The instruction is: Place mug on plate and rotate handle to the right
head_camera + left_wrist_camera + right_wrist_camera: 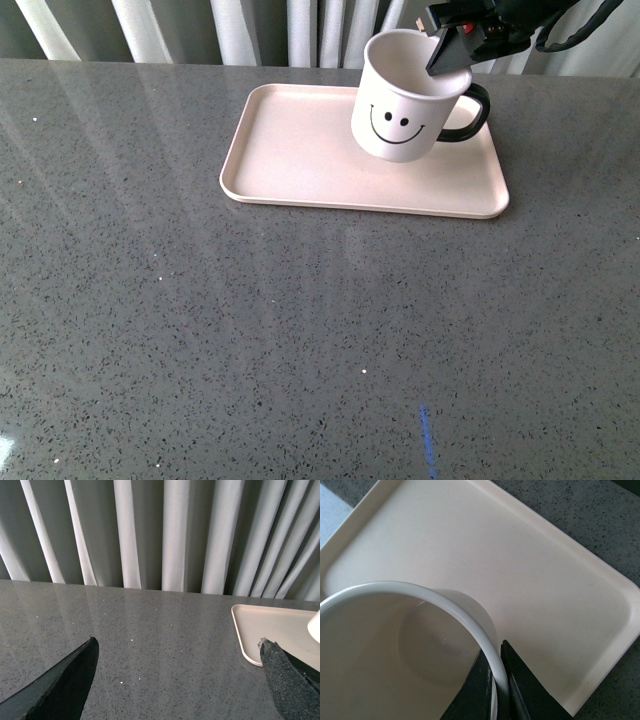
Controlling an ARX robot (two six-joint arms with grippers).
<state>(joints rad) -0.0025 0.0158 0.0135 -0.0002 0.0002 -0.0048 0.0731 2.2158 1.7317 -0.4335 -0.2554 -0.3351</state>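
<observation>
The mug (405, 100) is over the far right part of the plate (300, 150). Its base is at the plate's surface, and its body tilts a little, so the rim leans toward the plate's right end. The pictures do not show for certain whether the base rests fully flat. The smiley face (397, 122) looks out over the plate's near long rim. The handle (470, 113) sticks out toward the plate's right short rim, above the plate's far right corner. The right gripper (450, 50) comes in from beyond the plate's far right corner and pinches the mug's wall at the rim, on the handle side. In the right wrist view one dark finger lies inside the mug and the other outside, pressed against the thin white wall. The left gripper (177, 642) hangs over the grey speckled table (200, 320), off the plate's left short rim. Its two dark fingers (60, 685) are spread wide with nothing between them. A pale pleated curtain (165, 530) hangs beyond the plate's far rim. A short blue mark (427, 440) lies on the table well to the near side of the plate.
</observation>
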